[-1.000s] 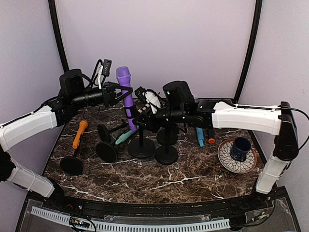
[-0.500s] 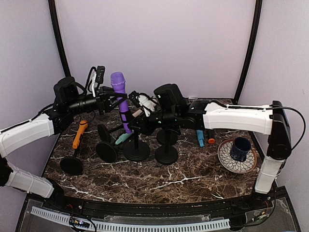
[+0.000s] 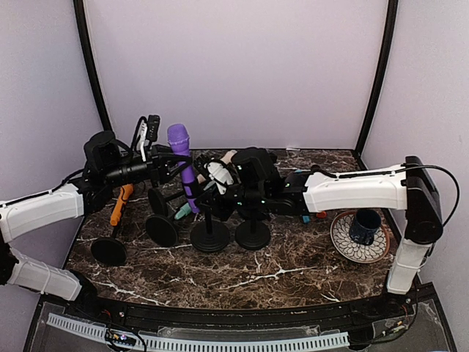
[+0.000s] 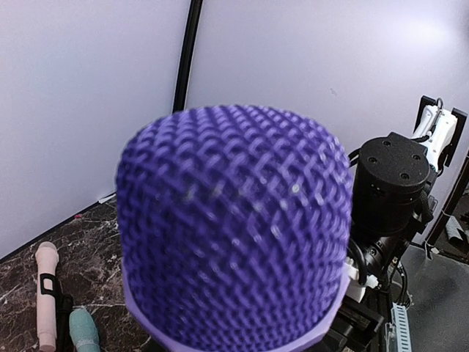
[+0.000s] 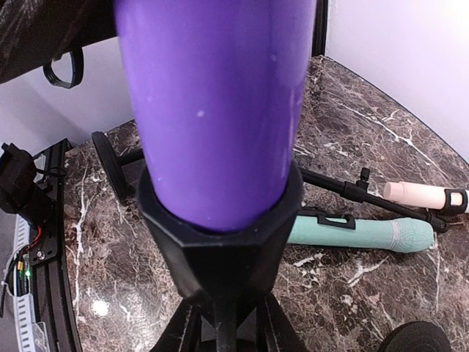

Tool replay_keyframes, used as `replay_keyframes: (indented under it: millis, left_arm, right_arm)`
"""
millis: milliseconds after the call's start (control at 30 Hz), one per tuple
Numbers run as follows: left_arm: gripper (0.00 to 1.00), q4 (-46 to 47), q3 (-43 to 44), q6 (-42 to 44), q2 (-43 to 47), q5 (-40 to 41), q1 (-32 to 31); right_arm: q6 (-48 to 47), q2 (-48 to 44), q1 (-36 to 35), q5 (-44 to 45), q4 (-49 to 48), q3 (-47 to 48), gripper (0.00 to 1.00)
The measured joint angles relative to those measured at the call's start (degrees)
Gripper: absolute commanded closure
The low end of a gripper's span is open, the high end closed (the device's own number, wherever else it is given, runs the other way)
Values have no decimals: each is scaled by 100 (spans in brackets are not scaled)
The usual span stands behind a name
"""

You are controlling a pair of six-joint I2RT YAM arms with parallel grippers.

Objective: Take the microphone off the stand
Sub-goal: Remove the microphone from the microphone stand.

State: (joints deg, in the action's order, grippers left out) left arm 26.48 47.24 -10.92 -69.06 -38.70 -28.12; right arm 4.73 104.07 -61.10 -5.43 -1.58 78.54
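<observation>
**Lifting the microphone out of its clip**

Clenching the left fingers [image 3: 173,157] around the upper shaft of the purple microphone [image 3: 180,139], just beneath its head. Standing near-upright at mid-counter, head leaning slightly left, lower end seated in the clip [image 5: 220,235] of the stand [image 3: 210,236]. Apparently pinching the stand's post with the right fingers [image 3: 213,176], just below. Calling for a pull along that axis, upward; offering open air overhead, toppled stands [image 3: 157,227] crowding the counter [image 3: 293,271] alongside.
</observation>
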Motion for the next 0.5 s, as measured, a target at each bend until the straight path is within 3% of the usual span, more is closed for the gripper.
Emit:
replay_keyframes:
  millis: [200, 500]
  left_arm:
    - [100, 994, -852, -31, 122, 35, 26]
    - [100, 1600, -1471, 57, 166, -13, 92]
  right_arm:
    - [22, 181, -72, 157, -96, -101, 100]
    - [391, 568, -197, 385, 326, 256, 100]
